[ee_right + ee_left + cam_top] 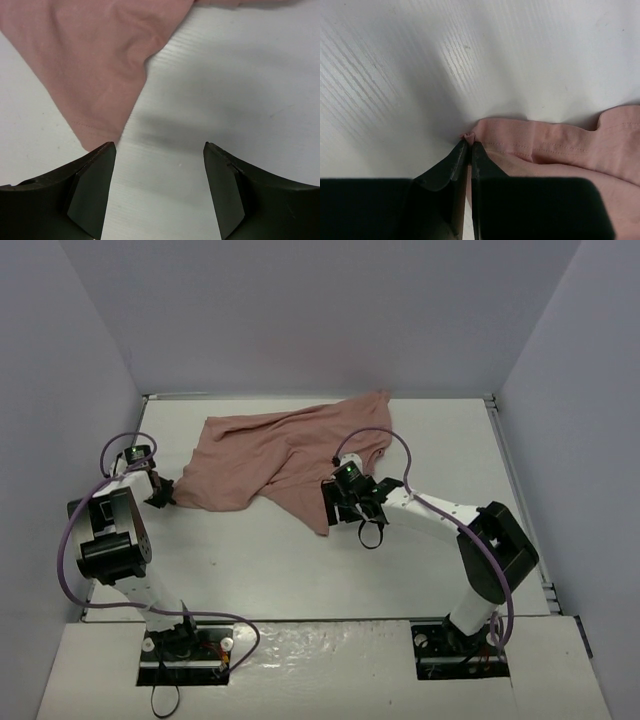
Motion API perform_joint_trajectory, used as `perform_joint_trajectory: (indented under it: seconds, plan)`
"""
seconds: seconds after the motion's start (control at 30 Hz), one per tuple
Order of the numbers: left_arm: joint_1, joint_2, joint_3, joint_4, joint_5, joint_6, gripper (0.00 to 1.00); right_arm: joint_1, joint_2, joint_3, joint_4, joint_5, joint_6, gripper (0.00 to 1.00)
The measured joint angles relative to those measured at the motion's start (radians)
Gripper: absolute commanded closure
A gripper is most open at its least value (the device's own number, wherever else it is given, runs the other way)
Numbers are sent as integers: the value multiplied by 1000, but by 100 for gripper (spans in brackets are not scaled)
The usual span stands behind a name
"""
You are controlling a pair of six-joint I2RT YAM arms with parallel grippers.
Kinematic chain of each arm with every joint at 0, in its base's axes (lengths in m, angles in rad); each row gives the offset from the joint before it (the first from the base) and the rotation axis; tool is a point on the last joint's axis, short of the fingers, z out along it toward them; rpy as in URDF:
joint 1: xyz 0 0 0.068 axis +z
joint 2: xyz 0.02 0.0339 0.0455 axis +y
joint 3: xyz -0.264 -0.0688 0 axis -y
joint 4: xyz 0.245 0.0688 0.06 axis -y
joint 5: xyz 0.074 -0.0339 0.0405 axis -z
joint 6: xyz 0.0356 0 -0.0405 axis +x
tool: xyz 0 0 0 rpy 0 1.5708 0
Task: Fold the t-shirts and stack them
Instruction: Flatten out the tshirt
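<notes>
White tabletop (260, 570), walled on three sides by pale panels, filled the overhead view. One dusty-pink t-shirt (280, 455) lay crumpled and spread across its far half, and two arms reached toward it. The left gripper (160, 498) sat at the shirt's left corner. The right gripper (350, 512) hung just right of the shirt's near pointed corner.

From the left wrist, the left gripper (470, 144) was closed, its black jaws pinching a small tuck of the t-shirt (560, 150) at its hemmed edge, right down on the table (470, 60). The overhead view could not resolve that pinch.

From the right wrist, the right gripper (160, 146) stood wide open and held nothing, with only bare table (240, 75) between its jaws. The tip of the t-shirt (85, 60) lay just beside the left jaw; whether they touched could not be told.
</notes>
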Motion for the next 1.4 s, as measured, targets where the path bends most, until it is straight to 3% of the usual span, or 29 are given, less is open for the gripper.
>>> perform_joint_trajectory:
  seconds: [0.43, 0.6, 0.8, 0.83, 1.03, 1.17, 1.27, 1.4]
  plan:
    - [0, -42, -44, 21, 39, 52, 100, 102, 191, 83, 3, 29, 80, 35]
    - [0, -48, -45, 28, 57, 66, 100, 103, 217, 106, 12, 65, 95, 54]
    - [0, -62, -45, 27, 69, 94, 100, 102, 241, 119, 58, 79, 121, 96]
    - [0, -66, -45, 26, 70, 98, 100, 102, 243, 119, 68, 76, 127, 100]
    - [0, -91, -40, 11, 73, 125, 100, 61, 228, 102, 81, 55, 124, 100]
    - [6, -95, 66, -69, 107, 142, 100, -70, 185, 141, -49, 98, 32, 100]
    - [11, -106, 228, -113, 130, 148, 100, -178, 145, 321, -166, 166, -65, 100]
    - [24, -134, 496, -157, 180, 145, 100, -288, 53, 616, -186, 237, -197, 100]
